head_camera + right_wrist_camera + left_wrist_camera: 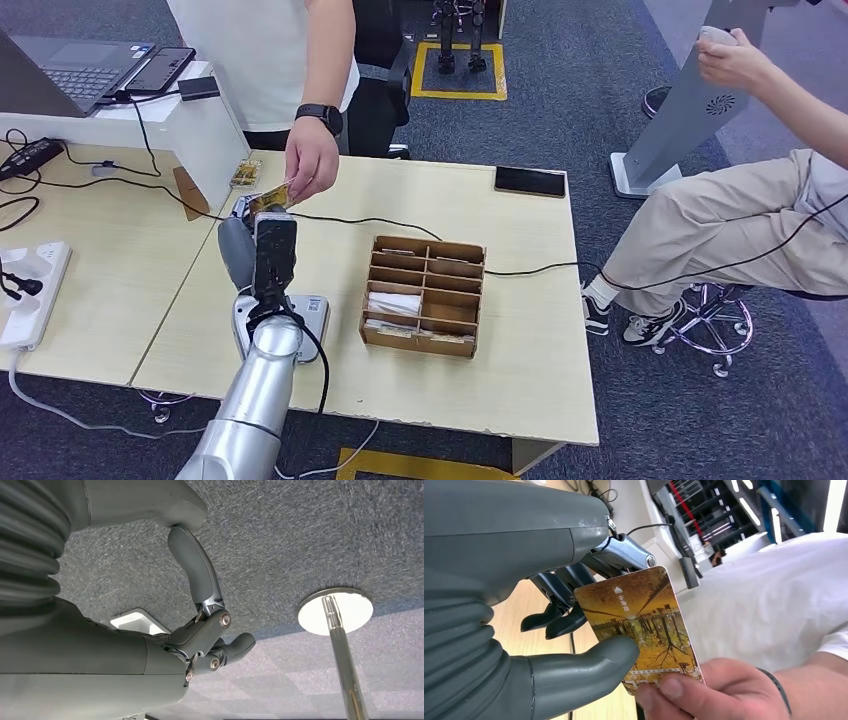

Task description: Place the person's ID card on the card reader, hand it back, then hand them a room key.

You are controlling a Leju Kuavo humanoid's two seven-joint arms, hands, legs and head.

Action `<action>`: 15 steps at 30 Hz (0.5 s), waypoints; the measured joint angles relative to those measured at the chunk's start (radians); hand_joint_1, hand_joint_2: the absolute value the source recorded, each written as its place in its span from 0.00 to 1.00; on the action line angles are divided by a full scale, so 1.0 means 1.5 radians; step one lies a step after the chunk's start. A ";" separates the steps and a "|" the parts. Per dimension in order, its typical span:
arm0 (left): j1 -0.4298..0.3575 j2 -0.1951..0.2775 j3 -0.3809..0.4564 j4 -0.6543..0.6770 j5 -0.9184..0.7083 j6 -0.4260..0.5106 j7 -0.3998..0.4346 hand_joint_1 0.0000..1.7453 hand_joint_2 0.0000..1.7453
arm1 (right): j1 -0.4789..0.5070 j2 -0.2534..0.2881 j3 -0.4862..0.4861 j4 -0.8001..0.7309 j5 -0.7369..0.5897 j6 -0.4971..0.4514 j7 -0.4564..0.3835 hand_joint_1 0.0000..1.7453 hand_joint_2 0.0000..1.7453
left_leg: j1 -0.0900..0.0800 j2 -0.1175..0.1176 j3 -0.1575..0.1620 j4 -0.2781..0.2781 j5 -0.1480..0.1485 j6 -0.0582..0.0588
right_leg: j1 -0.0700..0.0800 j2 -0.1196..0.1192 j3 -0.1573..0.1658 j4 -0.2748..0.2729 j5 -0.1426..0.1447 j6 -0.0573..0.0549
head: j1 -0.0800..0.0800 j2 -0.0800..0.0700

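Left hand has the ID card pinched between thumb and fingers, just beyond the card reader, and the person's hand grips its other end. I'd keep the pinch steady and avoid tugging

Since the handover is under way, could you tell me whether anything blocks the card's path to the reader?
Nothing visible does. The yellow autumn-picture card is pinched in the left robot hand and the person's hand; the white card reader lies below on bare tabletop.
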 joint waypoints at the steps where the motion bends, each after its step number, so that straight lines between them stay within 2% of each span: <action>1: -0.005 0.003 -0.003 0.000 0.008 0.000 0.007 1.00 1.00 | 0.000 0.000 0.000 0.001 0.000 0.000 0.000 0.00 1.00 | 0.000 0.000 0.000 0.000 0.000 0.000 | 0.000 0.000 0.000 0.000 0.000 0.000 | 0.000 0.000; 6: -0.050 0.018 -0.015 0.009 0.042 0.008 0.031 1.00 1.00 | -0.006 0.000 0.000 0.008 0.001 0.000 -0.002 0.00 1.00 | 0.000 0.000 0.000 0.000 0.000 0.000 | 0.000 0.000 -0.001 0.000 0.000 0.000 | 0.000 0.000; 10: -0.089 0.028 -0.027 0.025 0.055 0.018 0.037 0.75 1.00 | -0.010 0.000 0.000 0.014 0.002 0.000 -0.002 0.00 1.00 | 0.000 0.000 0.000 0.000 0.000 0.000 | 0.000 0.000 -0.001 0.000 0.000 0.000 | 0.000 0.000; 12: -0.103 0.030 -0.031 0.033 0.060 0.018 0.041 0.75 1.00 | -0.011 0.000 0.000 0.017 0.002 0.000 -0.001 0.00 1.00 | 0.000 0.000 0.000 0.000 0.000 0.000 | 0.000 0.000 -0.001 0.000 0.000 0.000 | 0.000 0.000; 15: -0.117 0.033 -0.038 0.041 0.064 0.017 0.044 0.19 1.00 | -0.012 0.000 0.000 0.020 0.002 0.000 0.000 0.00 1.00 | 0.000 0.000 0.000 0.000 0.000 0.000 | 0.000 0.001 -0.001 0.000 0.000 0.000 | 0.000 0.000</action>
